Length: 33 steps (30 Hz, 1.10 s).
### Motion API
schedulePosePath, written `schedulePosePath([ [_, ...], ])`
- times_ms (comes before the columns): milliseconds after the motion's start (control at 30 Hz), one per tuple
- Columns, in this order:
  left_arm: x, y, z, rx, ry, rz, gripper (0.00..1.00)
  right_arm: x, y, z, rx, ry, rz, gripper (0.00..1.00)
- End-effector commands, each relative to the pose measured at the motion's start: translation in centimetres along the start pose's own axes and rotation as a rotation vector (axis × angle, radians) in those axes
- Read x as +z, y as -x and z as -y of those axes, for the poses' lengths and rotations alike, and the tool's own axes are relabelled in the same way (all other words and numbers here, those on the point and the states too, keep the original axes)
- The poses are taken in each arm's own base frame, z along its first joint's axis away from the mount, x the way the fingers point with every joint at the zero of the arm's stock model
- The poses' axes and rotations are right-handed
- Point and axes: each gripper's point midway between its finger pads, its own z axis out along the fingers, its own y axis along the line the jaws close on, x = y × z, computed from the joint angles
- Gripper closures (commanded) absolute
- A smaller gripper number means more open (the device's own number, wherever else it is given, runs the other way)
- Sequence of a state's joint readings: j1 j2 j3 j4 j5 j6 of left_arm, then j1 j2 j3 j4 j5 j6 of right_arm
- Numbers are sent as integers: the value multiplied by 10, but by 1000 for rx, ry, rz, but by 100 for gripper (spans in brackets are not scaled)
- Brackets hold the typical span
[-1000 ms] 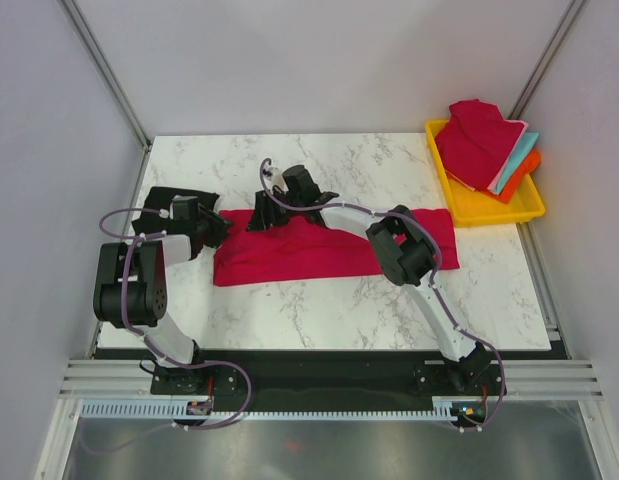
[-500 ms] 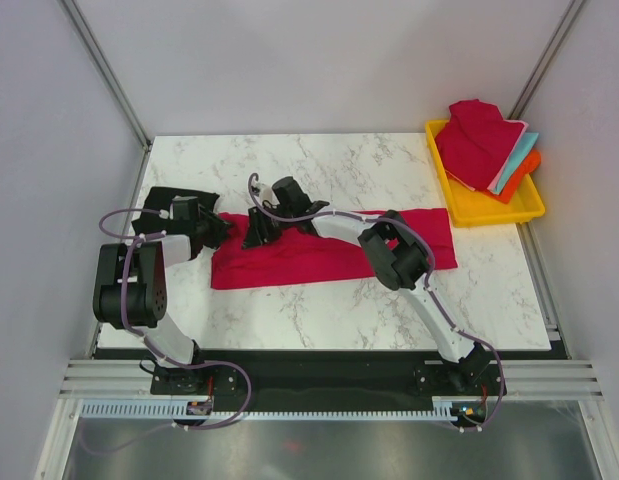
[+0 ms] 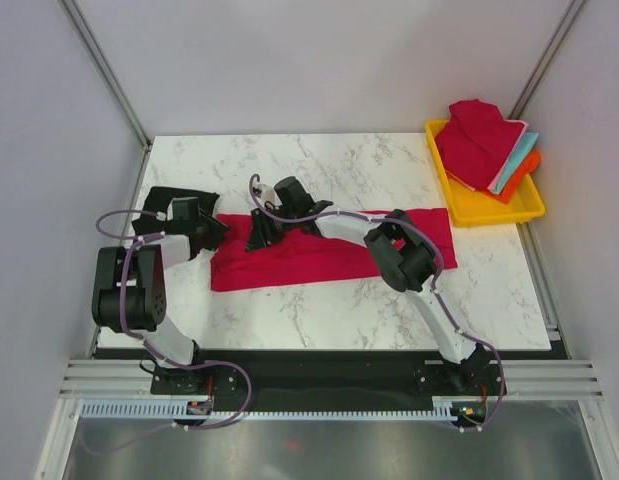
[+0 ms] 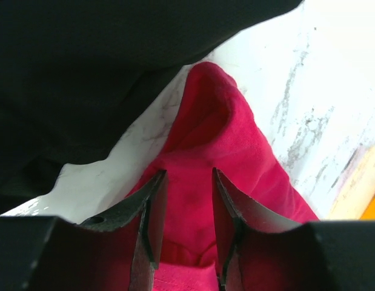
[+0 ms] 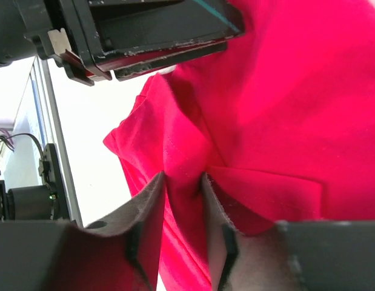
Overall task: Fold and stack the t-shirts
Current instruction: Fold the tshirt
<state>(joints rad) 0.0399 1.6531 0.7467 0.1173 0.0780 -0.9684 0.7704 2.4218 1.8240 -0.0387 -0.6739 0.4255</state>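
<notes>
A crimson t-shirt lies spread in a long band across the middle of the marble table. At its left end my left gripper is closing on a bunch of the red cloth between its fingers. Just to the right, my right gripper reaches across the shirt and pinches a raised fold of it. A black t-shirt lies at the table's left edge, partly under my left arm, and fills the top of the left wrist view.
A yellow tray stands at the back right, holding a red shirt over a teal one and an orange one. In the right wrist view the left gripper's black body hangs close above.
My right gripper has slid toward me along the shirt and closed on a fold of it. The left gripper has stayed at the shirt's left end.
</notes>
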Motion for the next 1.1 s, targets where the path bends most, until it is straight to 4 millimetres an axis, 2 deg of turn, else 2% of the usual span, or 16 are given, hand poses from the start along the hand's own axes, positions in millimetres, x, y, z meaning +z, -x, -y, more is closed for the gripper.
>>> schedulePosePath([
  [0,-9,14,-14,-25,99,68,57,-12,17,-25,-62,34,29,65],
  [200,-5,13,-14,-24,104,51,58,-14,14,-30,-62,51,19,68],
  [267,-5,12,-15,-24,106,49,58,-17,10,-31,-60,56,10,77],
  [333,-6,12,-14,-21,102,51,58,-19,1,-30,-47,58,-8,80],
  [400,-7,14,-13,-18,99,54,58,-25,0,-35,-57,58,-3,78],
  [500,-6,13,-14,-16,102,53,58,-33,-17,-34,-45,50,-25,75],
  [567,-5,13,-13,-15,100,50,59,-38,-17,-39,-55,60,-10,75],
  [600,-6,13,-13,-13,101,49,59,-40,-27,-37,-38,57,-27,75],
  [667,-5,14,-13,-10,102,52,59,-45,-30,-41,-39,67,-18,76],
  [700,-5,14,-13,-10,102,52,59,-47,-42,-36,-14,57,-34,77],
  [733,-5,14,-13,-9,102,52,59,-51,-41,-41,-18,62,-25,77],
  [767,-5,14,-13,-9,102,52,59,-53,-42,-42,-21,65,-15,80],
  [800,-6,14,-13,-10,102,52,59,-55,-54,-39,-1,60,-30,83],
  [867,-6,14,-13,-7,102,52,59,-59,-56,-44,1,64,-19,88],
  [900,-6,14,-12,-6,99,54,59,-61,-66,-42,18,60,-32,89],
  [1067,-7,15,-12,-4,99,56,59,-71,-79,-43,39,31,-34,90],
])
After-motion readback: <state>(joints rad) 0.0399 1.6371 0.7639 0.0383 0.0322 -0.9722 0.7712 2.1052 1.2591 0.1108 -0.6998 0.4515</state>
